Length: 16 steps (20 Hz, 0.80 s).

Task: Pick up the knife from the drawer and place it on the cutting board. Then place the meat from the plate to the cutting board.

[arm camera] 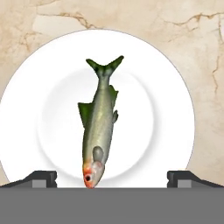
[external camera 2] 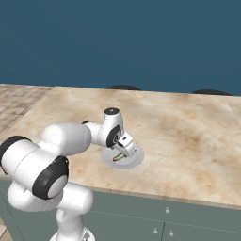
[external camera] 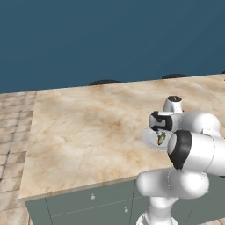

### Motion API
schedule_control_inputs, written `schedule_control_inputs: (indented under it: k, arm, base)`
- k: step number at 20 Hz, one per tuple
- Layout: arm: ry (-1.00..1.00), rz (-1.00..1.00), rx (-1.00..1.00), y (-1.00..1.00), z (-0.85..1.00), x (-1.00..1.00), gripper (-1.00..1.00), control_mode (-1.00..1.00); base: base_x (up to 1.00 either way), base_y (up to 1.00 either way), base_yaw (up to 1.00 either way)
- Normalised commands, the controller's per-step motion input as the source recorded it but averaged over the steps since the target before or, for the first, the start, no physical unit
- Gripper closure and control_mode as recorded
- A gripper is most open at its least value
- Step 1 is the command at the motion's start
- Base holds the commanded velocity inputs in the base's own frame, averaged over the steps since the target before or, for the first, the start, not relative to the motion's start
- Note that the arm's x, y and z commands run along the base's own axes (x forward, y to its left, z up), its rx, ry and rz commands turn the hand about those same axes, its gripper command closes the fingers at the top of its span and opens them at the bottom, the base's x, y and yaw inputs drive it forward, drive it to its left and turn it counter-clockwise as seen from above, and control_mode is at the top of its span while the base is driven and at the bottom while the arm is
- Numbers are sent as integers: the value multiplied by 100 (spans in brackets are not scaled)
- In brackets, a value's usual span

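Hovering wide-open over the meat [arm camera: 100, 127] lying on the plate [arm camera: 26, 109] on the table [arm camera: 201, 39], the fingers [arm camera: 41, 178] are straddling it crosswise near its head, risking an off-centre pinch that swings the strip loose.

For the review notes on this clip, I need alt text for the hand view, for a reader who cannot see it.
A small greenish-grey fish, the meat, lies on a round white plate on a marble counter, seen from straight above. Its red-tipped head points toward the camera, tail away. The open gripper hangs over it, one dark fingertip on each side of the head.
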Motion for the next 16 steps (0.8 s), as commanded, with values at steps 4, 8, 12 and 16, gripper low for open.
schedule_control_inputs:
  k: [4,8,12,16]
  arm:
    - [0,-9,0,0,-3,24,-100,-100]
    - [0,-6,0,0,-6,19,-100,-100]
    - [0,-3,0,0,-7,3,-100,-100]
    - [0,-1,0,0,-7,-1,-100,-100]
  base:
    - [0,0,0]
    - [0,0,0]
    - [0,0,0]
    - [0,0,0]
